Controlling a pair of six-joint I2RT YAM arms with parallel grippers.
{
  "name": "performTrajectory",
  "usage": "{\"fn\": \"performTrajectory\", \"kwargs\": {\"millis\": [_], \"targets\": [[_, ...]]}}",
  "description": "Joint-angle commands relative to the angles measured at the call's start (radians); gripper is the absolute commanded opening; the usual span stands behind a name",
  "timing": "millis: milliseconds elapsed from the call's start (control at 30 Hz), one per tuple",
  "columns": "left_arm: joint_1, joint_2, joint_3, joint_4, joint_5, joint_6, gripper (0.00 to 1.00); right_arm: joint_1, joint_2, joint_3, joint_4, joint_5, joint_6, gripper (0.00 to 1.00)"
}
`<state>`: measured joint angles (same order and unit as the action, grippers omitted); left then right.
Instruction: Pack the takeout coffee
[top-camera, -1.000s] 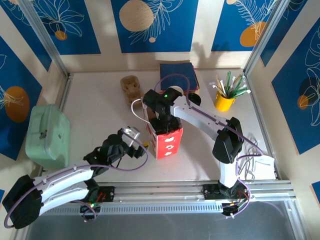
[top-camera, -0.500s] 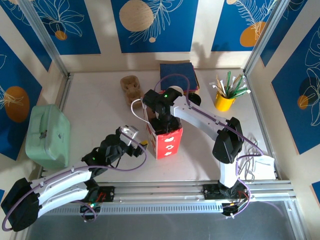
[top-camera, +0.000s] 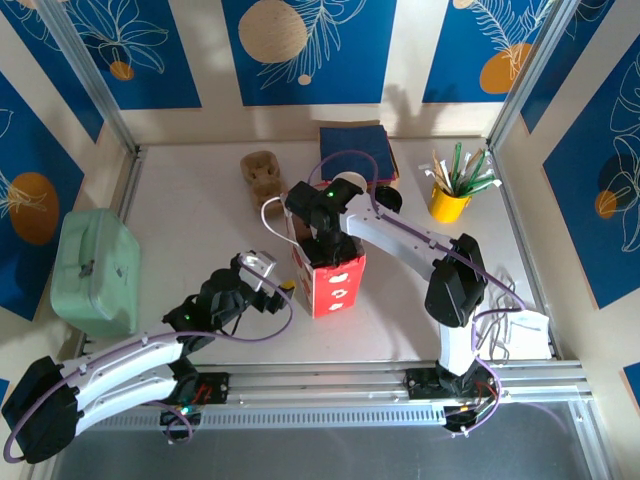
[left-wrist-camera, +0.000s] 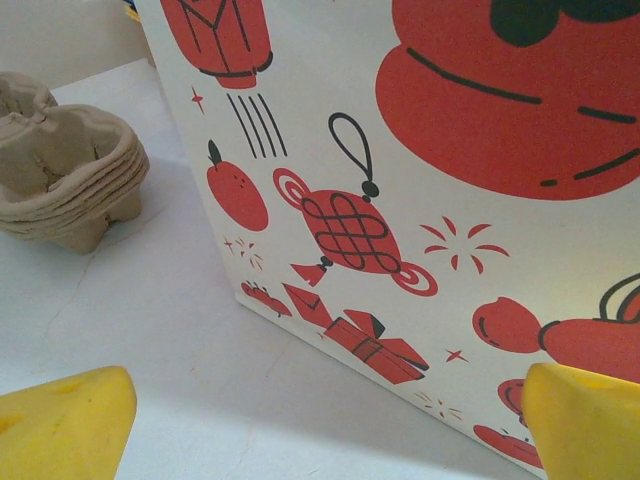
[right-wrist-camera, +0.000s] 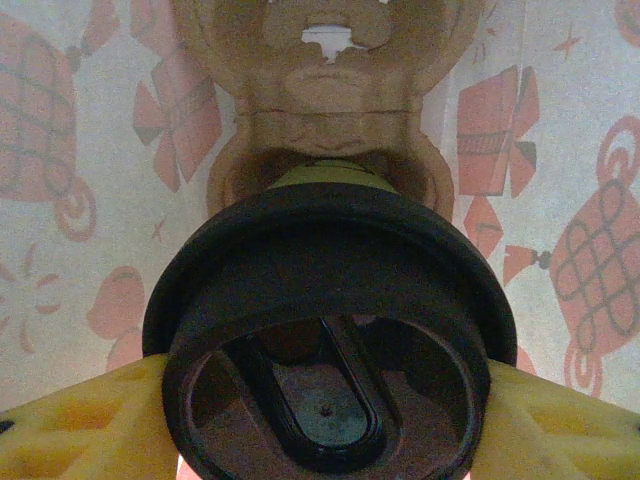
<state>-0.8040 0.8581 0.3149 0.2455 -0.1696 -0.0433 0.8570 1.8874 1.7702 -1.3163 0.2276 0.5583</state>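
Observation:
The takeout coffee (right-wrist-camera: 325, 330), with its round black lid towards the camera and a strip of lime-green side (right-wrist-camera: 330, 176) behind it, hangs inside the red-and-white paper bag (top-camera: 338, 286). My right gripper (right-wrist-camera: 320, 425) is shut on it, one yellow finger (right-wrist-camera: 75, 425) at each side of the lid. Below the cup, a brown pulp carrier (right-wrist-camera: 325, 90) lies in the bag's bottom. My left gripper (left-wrist-camera: 320, 430) stands open just left of the bag (left-wrist-camera: 420, 150), its yellow fingertips (left-wrist-camera: 60, 420) wide apart with nothing between them. From above, the right wrist (top-camera: 325, 215) reaches down into the bag's mouth.
A stack of pulp carriers (top-camera: 262, 175) lies behind the bag. Blue napkins (top-camera: 355, 150), black lids (top-camera: 388, 198) and a yellow cup of stirrers (top-camera: 450, 200) stand at the back right. A mint-green box (top-camera: 95, 270) sits at the left edge.
My left arm has shifted very slightly. The right gripper, the cup and the bag stand as before.

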Motion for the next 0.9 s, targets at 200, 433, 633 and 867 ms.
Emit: {"fn": "performTrajectory", "kwargs": {"millis": [200, 433, 633, 867], "targets": [[-0.009, -0.023, -0.003, -0.01, -0.019, 0.01, 0.99, 0.006, 0.021, -0.021, 0.015, -0.028, 0.007, 0.56], [-0.009, -0.026, -0.005, -0.01, -0.021, 0.01, 0.99, 0.002, 0.048, -0.032, 0.017, -0.044, 0.006, 0.57], [-0.009, -0.031, -0.007, -0.011, -0.022, 0.01, 0.99, 0.002, 0.065, -0.042, 0.027, -0.047, 0.01, 0.57], [-0.009, -0.034, -0.007, -0.013, -0.022, 0.009, 0.99, 0.002, 0.075, -0.057, 0.041, -0.05, 0.01, 0.57]]}}
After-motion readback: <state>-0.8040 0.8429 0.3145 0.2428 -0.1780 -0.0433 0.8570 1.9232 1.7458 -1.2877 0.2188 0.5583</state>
